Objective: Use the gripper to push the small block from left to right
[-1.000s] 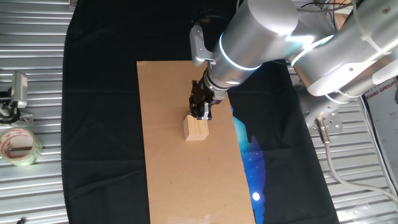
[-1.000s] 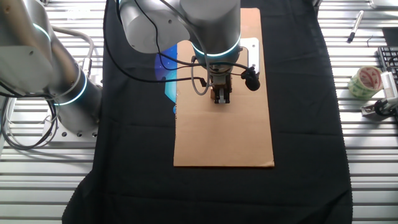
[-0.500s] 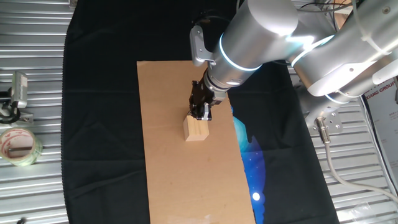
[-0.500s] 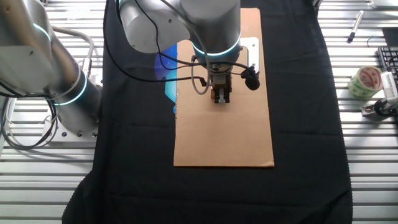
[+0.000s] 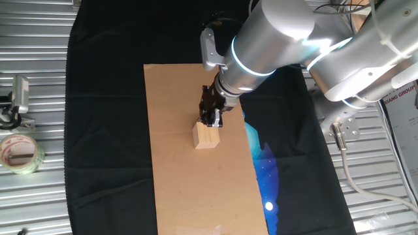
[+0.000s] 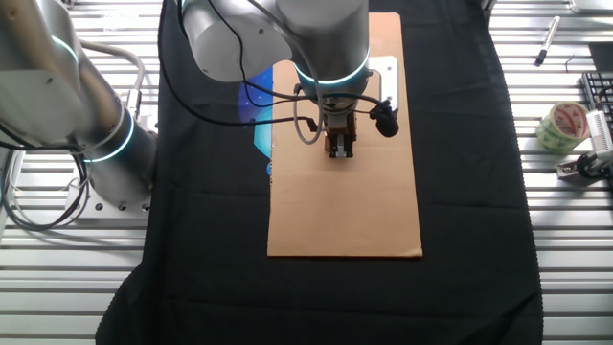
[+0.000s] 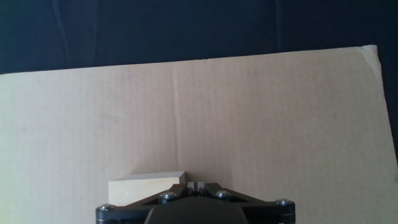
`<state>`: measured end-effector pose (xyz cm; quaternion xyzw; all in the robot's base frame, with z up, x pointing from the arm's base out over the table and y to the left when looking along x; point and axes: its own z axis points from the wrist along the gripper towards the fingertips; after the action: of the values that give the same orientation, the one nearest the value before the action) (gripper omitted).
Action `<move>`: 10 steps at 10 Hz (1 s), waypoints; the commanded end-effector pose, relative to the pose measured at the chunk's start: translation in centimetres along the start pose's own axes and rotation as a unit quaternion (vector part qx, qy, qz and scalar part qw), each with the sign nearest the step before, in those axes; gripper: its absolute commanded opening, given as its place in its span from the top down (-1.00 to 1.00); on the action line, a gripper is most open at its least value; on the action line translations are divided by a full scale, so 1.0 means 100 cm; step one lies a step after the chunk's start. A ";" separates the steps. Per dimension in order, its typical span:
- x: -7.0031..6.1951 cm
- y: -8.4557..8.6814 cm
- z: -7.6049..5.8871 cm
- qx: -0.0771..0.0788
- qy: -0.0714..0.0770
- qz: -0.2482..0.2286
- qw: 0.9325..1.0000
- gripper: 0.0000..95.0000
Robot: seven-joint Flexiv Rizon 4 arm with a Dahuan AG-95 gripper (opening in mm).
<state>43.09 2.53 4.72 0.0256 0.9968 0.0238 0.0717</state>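
Scene at a ribbed metal bench [image 5: 39, 202] draped with a black cloth [image 5: 104, 130], on which a long brown cardboard sheet [image 5: 189, 189] lies. Nearest in one fixed view, a blue-and-white printed patch [image 5: 264, 170] on the cloth shows beside the sheet's right edge. On the sheet's middle stands the small block [image 5: 206, 134], a pale wooden cube, upright and flat on the cardboard. The end effector [image 5: 211, 117] sits just behind the block's far right corner, touching or almost touching it; in the hand view its fingertips [image 7: 196, 185] are drawn together with only a thin slit between them, gripping nothing, and the block [image 7: 148, 186] lies just left of them. Above rises the thick silver arm [image 5: 274, 39] with its blue-lit ring [image 5: 245, 62]. At the left edge of the bench rests a clear tape roll [image 5: 19, 153] bearing red print too small to read, with a metal clip [image 5: 18, 98] beyond it. At the far right, a white label [image 5: 400, 98] carries partly legible letters, "XIANG GROUP". In the other fixed view a pen [image 6: 547, 40] lies on the bench at the far right.
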 end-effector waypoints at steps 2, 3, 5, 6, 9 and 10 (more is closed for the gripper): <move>0.000 0.000 0.000 0.002 -0.001 0.001 1.000 1.00; 0.000 0.000 0.000 0.001 -0.001 0.001 1.000 1.00; 0.000 0.001 0.000 0.002 -0.001 0.002 1.000 1.00; 0.000 0.001 0.001 0.002 -0.002 0.002 1.000 1.00; 0.000 0.002 0.001 0.003 -0.002 0.003 1.000 1.00; 0.000 0.003 0.001 0.003 -0.002 0.004 1.000 1.00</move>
<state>43.08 2.93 4.63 0.0298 0.9966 0.0220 0.0734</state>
